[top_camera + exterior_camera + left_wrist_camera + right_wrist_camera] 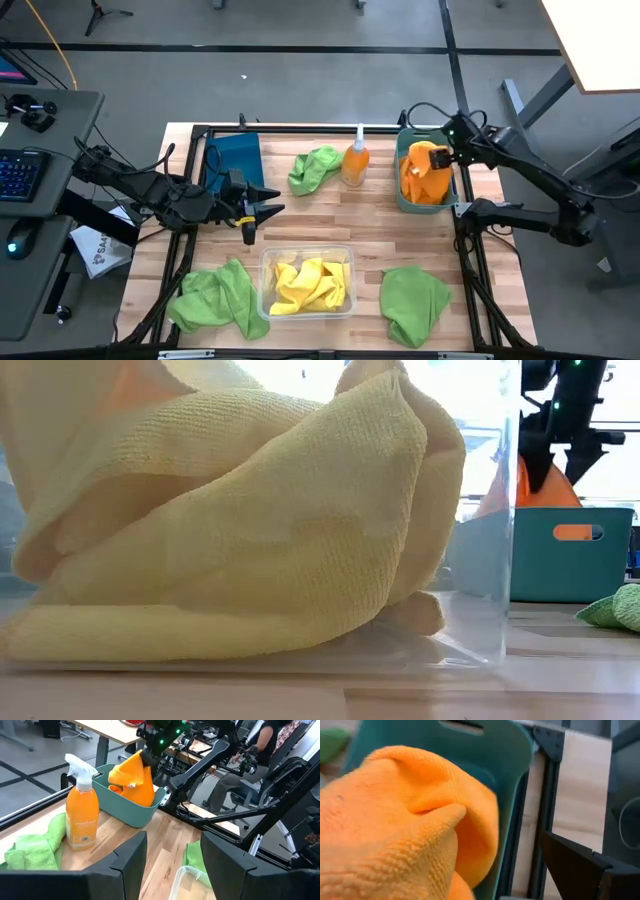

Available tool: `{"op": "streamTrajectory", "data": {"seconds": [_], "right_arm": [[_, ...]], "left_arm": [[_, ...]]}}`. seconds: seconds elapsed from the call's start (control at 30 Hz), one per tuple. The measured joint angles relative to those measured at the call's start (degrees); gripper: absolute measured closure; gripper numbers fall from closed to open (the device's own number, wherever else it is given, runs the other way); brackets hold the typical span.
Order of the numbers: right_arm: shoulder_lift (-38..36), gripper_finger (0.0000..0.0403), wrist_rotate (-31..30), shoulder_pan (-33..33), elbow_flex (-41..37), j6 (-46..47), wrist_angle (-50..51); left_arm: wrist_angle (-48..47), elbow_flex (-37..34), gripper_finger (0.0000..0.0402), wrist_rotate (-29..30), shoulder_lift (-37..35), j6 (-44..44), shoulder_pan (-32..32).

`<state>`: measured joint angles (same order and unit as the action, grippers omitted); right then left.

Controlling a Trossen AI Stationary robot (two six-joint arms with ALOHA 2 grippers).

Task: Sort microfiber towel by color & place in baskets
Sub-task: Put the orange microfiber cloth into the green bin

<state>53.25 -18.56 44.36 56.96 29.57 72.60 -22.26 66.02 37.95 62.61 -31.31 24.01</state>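
Observation:
My right gripper (446,157) hovers open over the teal basket (428,196) at the table's far right. A bunched orange towel (423,170) stands up in that basket right below it. In the right wrist view one dark finger (580,865) is clear of the towel (410,820), which hides the other finger. My left gripper (262,210) waits open at mid-left, level above the table. Yellow towels (310,283) lie in the clear basket (266,300). Three green towels (314,168) (214,297) (413,300) lie on the table. The dark blue basket (233,158) sits far left. My right gripper is open with the orange towel's raised peak (136,762) just under it. One finger stands apart from the towel. The towel itself covers the other finger, so I cannot tell whether that one touches it.
An orange spray bottle (355,160) stands upright between the far green towel and the teal basket. Black frame rails run along the table's edges (463,250). Bare wood lies in the middle of the table, in front of my left gripper. A seated person shows beyond the table (260,750).

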Motion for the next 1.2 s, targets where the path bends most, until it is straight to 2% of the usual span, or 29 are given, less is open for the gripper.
{"op": "streamTrajectory", "data": {"seconds": [0.07,0.13,0.27,0.33,0.47,0.73,0.83,0.9,1.03,1.07,1.13,1.2], "right_arm": [[0.19,0.0105,0.73,0.0,2.04,-1.35,0.24],[0.68,0.0105,4.65,0.02,3.6,-4.33,0.0],[3.59,0.0105,23.08,-0.01,4.44,-11.0,2.54],[5.9,0.0105,28.63,-0.39,3.7,-13.3,7.21],[10.16,0.0105,29.32,-1.21,1.19,-20.86,17.36],[10.58,0.0105,24.8,-0.42,0.27,-23.66,17.42],[10.65,0.0105,28.2,1.91,0.62,-24.48,17.4],[11.29,0.0105,33.66,3.69,0.6,-24.84,17.43],[11.34,0.0105,58.36,5.31,0.6,-29.29,17.09],[11.34,0.0105,62.56,5.06,0.6,-29.56,17.34],[10.94,0.0105,65.6,4.22,0.6,-29.42,17.34],[9.88,0.0105,65.61,3.18,0.6,-28.27,17.36]], "left_arm": [[0.0,0.0,0.0227,0.02,0.0,0.0,0.0],[0.0,0.01,0.0227,0.02,0.0,0.0,0.0],[0.02,0.0,0.0227,0.04,0.0,-0.05,0.0],[0.01,0.02,0.0227,0.04,0.0,-0.17,0.0],[0.01,0.0,0.0227,0.09,0.0,-0.16,0.0],[-0.34,0.01,0.0227,0.18,0.0,-0.13,0.0],[-0.48,0.02,0.0227,0.19,0.0,-0.11,0.0],[-0.5,0.02,0.0227,0.2,0.0,-0.09,0.0],[-0.55,0.01,0.0227,0.17,0.0,-0.13,0.0],[-0.57,0.01,0.0227,0.07,0.0,-0.13,0.04],[-0.58,0.02,0.0227,-0.41,0.0,-0.13,0.04],[-0.61,0.01,0.0227,-0.62,0.0,-0.13,0.04]]}}
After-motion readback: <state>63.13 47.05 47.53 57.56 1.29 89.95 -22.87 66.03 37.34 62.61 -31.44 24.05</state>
